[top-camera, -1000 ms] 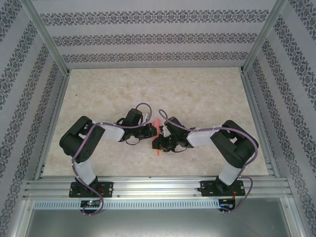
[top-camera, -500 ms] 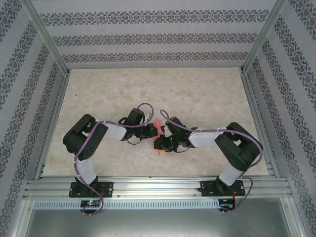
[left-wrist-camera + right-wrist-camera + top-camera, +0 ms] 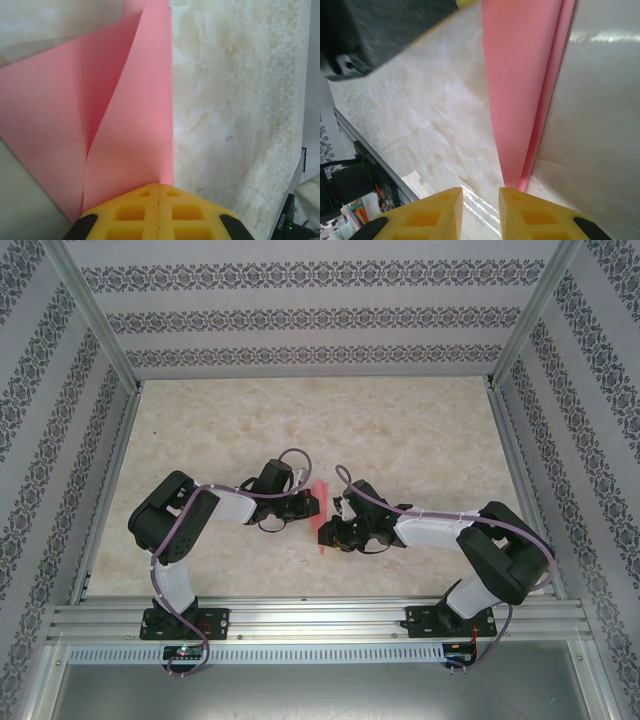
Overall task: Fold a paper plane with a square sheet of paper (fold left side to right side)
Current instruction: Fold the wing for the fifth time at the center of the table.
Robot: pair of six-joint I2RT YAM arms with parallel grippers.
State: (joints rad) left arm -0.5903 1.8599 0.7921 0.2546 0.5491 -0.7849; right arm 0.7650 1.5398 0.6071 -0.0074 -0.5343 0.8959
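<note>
Showing as a salmon-red strip between the two grippers near the table's front middle, the sheet of paper [image 3: 320, 512] is creased and partly folded over. One end is clamped by the left gripper [image 3: 159, 192], whose yellow fingers are pressed together on it. The right gripper [image 3: 481, 197] is parted, with bare table [image 3: 445, 125] seen in the gap. The paper's narrow end is met by one fingertip [image 3: 530, 205], just outside that gap.

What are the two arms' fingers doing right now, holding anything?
Left gripper: fingers closed, pinching the folded pink paper.
Right gripper: fingers slightly open, nothing between them; paper's edge just beside one.
</note>
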